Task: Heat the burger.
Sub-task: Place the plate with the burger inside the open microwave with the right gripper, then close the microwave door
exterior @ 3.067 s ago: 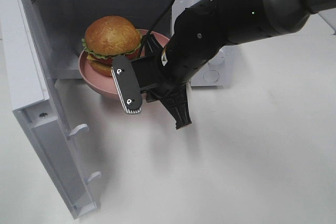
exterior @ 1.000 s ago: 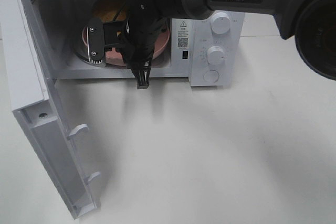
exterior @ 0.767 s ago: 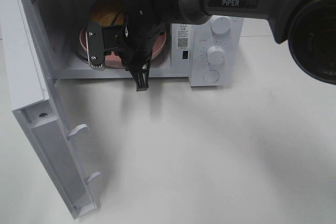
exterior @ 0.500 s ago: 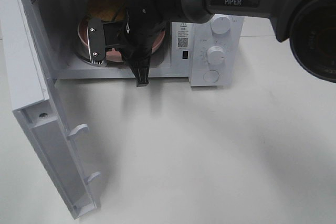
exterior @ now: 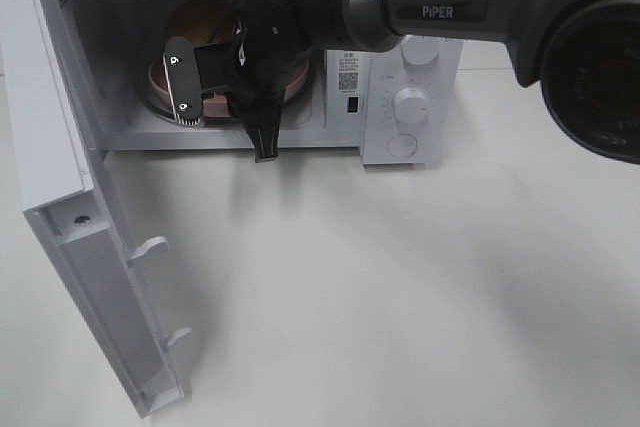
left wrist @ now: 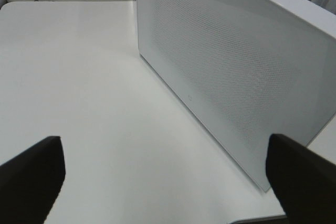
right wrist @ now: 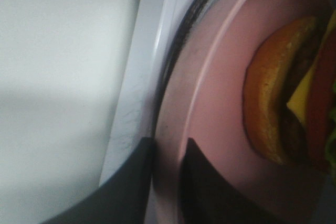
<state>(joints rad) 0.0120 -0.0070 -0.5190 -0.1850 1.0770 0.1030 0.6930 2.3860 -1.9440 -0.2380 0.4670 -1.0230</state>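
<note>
The microwave (exterior: 430,127) stands with its door (exterior: 55,117) swung wide; inside sits a pink plate (exterior: 156,75) bearing the burger (right wrist: 273,114) — golden-brown bun, yellow cheese, red tomato, a bit of green. The right gripper (right wrist: 167,144) straddles the plate's rim, fingers narrowly apart — gripping or not, I cannot tell. The left gripper (left wrist: 167,179) gapes wide, holding nothing

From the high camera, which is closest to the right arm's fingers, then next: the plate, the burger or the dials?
1. The plate: inside the microwave, with its rim between the right fingers.
2. The burger: on the plate, further back.
3. The dials: on the front panel, off to the right.
</note>
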